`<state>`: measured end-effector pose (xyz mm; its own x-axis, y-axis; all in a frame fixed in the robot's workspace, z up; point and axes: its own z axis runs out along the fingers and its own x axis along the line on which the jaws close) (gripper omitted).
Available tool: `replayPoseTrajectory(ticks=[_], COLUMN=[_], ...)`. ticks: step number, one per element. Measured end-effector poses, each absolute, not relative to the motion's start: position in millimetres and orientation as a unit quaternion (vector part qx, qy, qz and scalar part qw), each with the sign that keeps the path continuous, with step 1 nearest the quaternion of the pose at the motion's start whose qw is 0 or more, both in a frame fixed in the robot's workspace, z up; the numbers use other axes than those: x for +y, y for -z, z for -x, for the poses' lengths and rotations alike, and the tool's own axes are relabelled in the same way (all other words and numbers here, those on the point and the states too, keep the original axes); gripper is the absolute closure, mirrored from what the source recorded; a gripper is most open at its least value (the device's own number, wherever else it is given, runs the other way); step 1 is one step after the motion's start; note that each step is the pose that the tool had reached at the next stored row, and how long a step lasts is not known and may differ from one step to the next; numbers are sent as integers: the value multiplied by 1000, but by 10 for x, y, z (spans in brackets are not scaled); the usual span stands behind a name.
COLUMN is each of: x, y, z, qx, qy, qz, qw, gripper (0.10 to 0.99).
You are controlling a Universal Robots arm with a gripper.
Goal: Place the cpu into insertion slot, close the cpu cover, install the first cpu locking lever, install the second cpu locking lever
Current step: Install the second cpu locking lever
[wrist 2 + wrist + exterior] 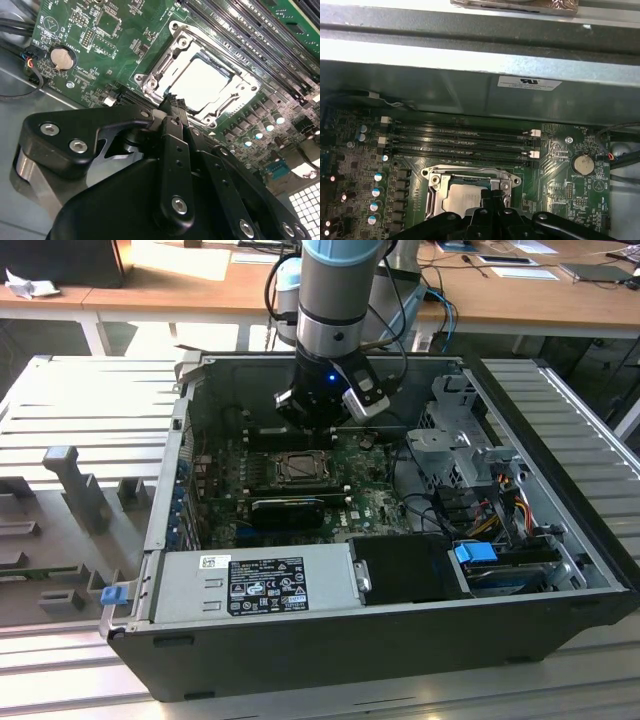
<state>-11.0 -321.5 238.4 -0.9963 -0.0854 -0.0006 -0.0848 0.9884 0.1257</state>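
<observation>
Exterior overlooks case; wrist views (close) share insertion slot [207, 85].

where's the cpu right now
The cpu sits in the insertion slot on the green motherboard, framed by the cpu cover, just beyond the gripper in both wrist views.

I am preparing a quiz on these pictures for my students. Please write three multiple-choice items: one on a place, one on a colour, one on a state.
1. Where is the hand?
A. over the power supply
B. at the edge of the cpu cover
C. outside the case

2. The circuit board is:
A. blue
B. red
C. green

3. The cpu cover is:
A. lying flat around the cpu
B. standing upright
C. taken off

B, its tip sits by the frame in both wrist views; C, green shows all around the cover; A, the frame lies level around the chip.
</observation>
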Motion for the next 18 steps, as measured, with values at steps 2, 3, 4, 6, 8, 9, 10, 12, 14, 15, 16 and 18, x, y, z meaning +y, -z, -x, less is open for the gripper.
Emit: replayPoseTrajectory(ticks=[2, 3, 4, 6, 8, 9, 10, 12, 14, 15, 16, 18], x=[-3225, -3225, -3226, -3229, -3234, -3238, -3242, -3251, -3271, -3276, -3285, -3340], y=[-2384, -2384, -2384, -2384, -2384, -2384, -2385, -2384, -2384, -2384, -2384, -2384], z=[110, 110, 109, 110, 110, 110, 109, 109, 109, 109, 109, 109], qx=[-997, -997, -997, -997, -997, -997, -997, -997, -997, -997, -997, -997], qy=[63, 63, 63, 63, 63, 63, 63, 63, 63, 63, 63, 63], qz=[-43, -43, -43, -43, -43, -43, -43, -43, -43, -43, -43, -43], qw=[2, 2, 2, 2, 2, 2, 2, 2, 2, 2, 2, 2], gripper=[980, 980, 980, 980, 980, 980, 980, 980, 980, 980, 980, 980])
